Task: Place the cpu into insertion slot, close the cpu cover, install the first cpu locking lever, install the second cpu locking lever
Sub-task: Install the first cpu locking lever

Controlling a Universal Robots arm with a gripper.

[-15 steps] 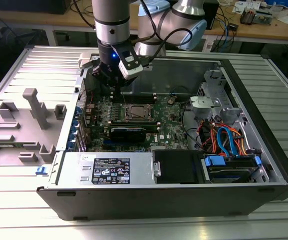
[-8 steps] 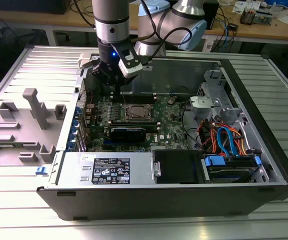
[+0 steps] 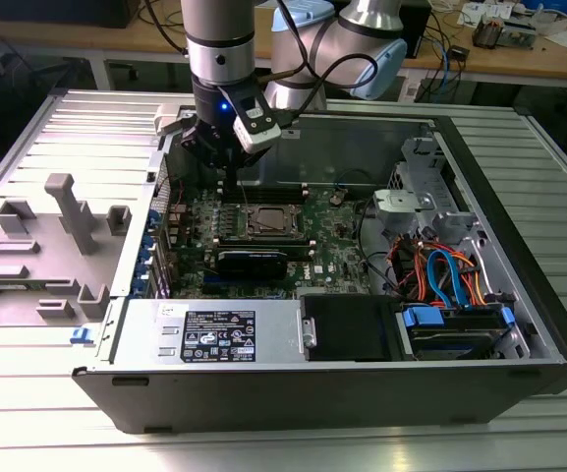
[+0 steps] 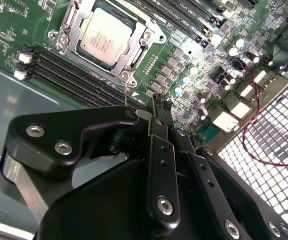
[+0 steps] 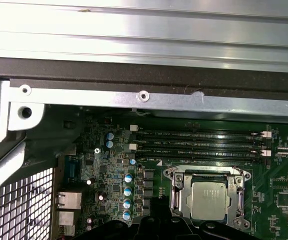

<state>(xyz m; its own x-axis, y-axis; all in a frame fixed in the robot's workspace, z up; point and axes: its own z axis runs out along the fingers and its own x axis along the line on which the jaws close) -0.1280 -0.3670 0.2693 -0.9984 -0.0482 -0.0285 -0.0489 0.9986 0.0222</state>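
Gripper (image 3: 227, 169) downward (fingers (image 4: 159, 127) together)

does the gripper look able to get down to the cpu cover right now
Probably yes. The gripper hangs over the board close beside the cover. In the second wrist view, low memory slots and small parts lie between them, and nothing tall blocks the way.

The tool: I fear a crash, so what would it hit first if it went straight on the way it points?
Probably the green circuit board, at the row of small grey parts beside the chip socket, not the chip itself. The tool hangs just off the socket's corner; depth is hard to judge.
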